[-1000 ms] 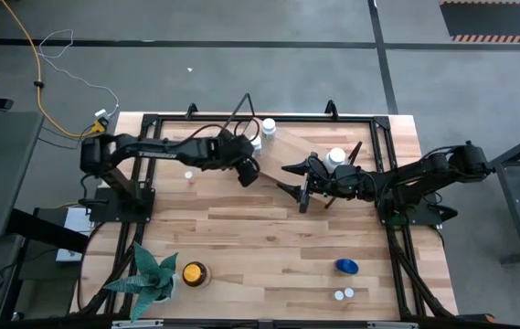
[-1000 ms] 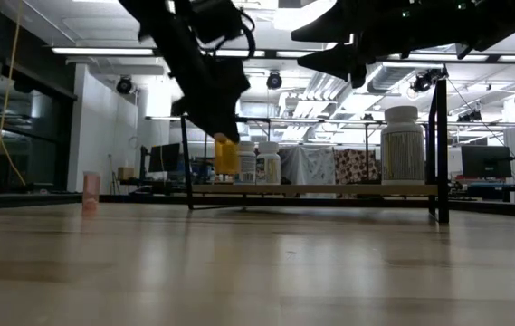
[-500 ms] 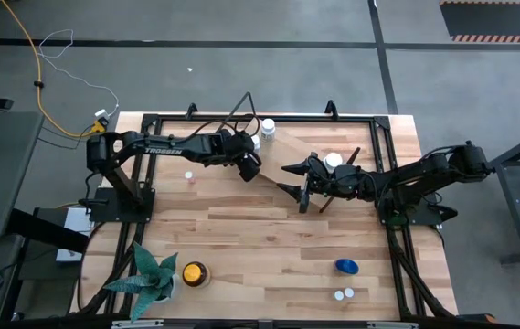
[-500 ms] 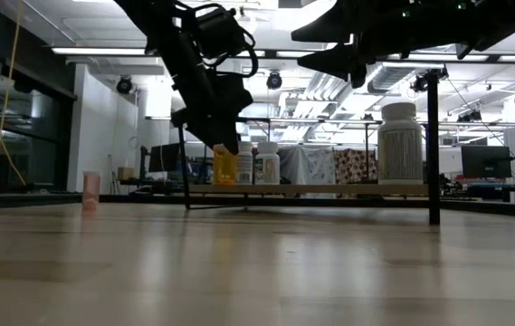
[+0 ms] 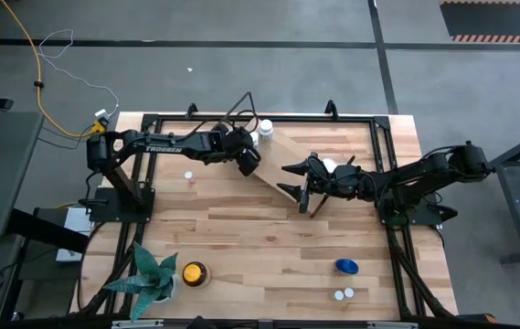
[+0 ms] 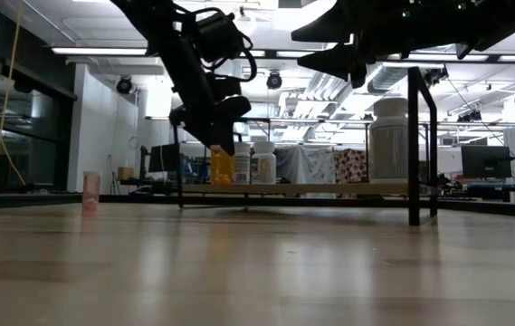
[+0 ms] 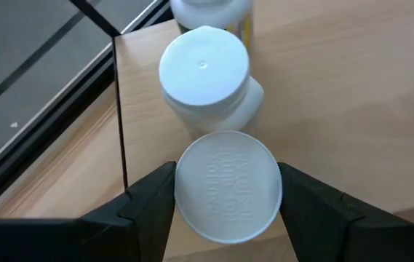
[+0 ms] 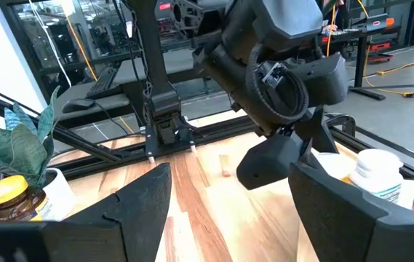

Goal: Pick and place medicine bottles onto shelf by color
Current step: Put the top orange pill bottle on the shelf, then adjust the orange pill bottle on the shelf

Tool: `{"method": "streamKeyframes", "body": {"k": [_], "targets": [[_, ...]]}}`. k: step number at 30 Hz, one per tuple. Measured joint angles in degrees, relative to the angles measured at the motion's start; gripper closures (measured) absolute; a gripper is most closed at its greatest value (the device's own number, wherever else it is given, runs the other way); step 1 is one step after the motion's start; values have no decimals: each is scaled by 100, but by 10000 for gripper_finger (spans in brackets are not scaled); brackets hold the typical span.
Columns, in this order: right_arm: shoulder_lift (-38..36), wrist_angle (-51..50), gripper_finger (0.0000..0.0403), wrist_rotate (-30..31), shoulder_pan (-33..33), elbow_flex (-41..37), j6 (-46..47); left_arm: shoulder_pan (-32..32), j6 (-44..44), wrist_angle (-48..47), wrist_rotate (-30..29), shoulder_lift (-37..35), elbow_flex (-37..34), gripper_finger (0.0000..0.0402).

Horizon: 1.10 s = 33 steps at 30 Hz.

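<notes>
In the left gripper: embossed, unreadable white cap (image 7: 228, 185)

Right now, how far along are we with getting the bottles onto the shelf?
Done: three white-capped bottles stand on the shelf, including the large white bottle. In hand: the left gripper is shut on the orange bottle at the shelf's end; the right gripper hangs open, empty. Left: the blue bottle, two small white bottles, the amber bottle and a pink one remain on the table.
</notes>
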Motion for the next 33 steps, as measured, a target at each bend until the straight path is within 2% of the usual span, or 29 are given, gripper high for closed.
{"method": "streamKeyframes", "body": {"k": [8, 13, 22, 26, 33], "targets": [[0, 0, 135, 1, 0, 0, 0, 49, -127, 3, 13, 0, 0, 192], [0, -1, 135, 1, 0, 0, 0, -29, 168, -37, 29, 0, 0, 192], [0, -1, 135, 0, 0, 0, 0, -39, 203, -32, 215, 0, 2, 190], [0, 0, 135, 2, 2, 0, 0, -41, 57, -33, 206, -2, 2, 168], [0, -2, 135, 0, 0, 0, 0, -41, 10, -70, 166, -79, 2, 107]]}}
